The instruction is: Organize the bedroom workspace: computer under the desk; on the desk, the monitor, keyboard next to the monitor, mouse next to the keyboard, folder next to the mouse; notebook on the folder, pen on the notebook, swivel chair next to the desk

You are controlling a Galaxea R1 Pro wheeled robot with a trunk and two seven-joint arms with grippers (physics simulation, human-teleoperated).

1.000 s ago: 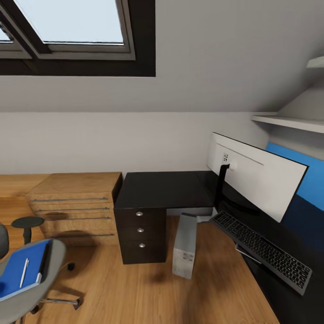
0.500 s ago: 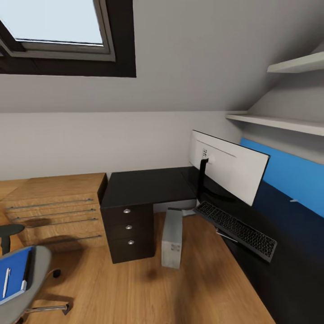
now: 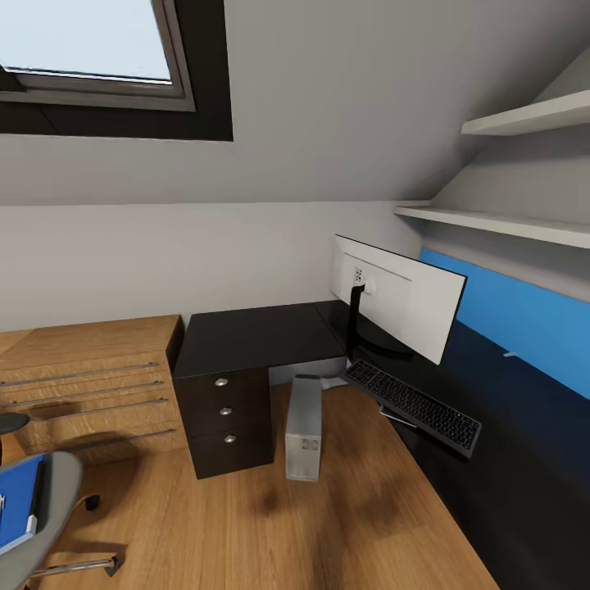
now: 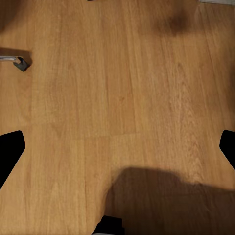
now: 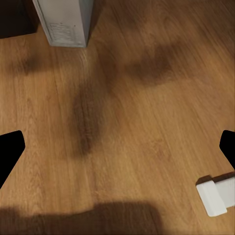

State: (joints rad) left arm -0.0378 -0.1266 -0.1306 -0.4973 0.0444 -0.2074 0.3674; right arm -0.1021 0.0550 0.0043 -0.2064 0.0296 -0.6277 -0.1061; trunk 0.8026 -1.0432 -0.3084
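The black L-shaped desk (image 3: pixel 262 334) stands in the corner, its drawers facing me. On its right wing the monitor (image 3: pixel 401 297) shows its white back, and the keyboard (image 3: pixel 412 405) overhangs the desk's edge in front of it. The grey-white computer (image 3: pixel 303 426) (image 5: pixel 63 22) stands on the floor by the drawers. At the lower left edge is the swivel chair (image 3: pixel 51 500) with the blue folder (image 3: pixel 12 512) and a dark strip, seemingly the notebook (image 3: pixel 37 490), on its seat. Mouse and pen are out of view. My left gripper (image 4: pixel 117 147) and right gripper (image 5: pixel 117 147) hang open over bare wooden floor.
A light wood cabinet (image 3: pixel 82 385) stands left of the desk. White shelves (image 3: pixel 508 221) and a blue wall panel (image 3: pixel 524 319) run above the desk's right wing under the sloped ceiling. A chair caster (image 4: pixel 18 62) and a white desk foot (image 5: pixel 215 196) rest on the floor.
The whole head view has shifted left, so the camera has turned right. The chair sits a little further out of frame and the pen on the folder is now cut off.
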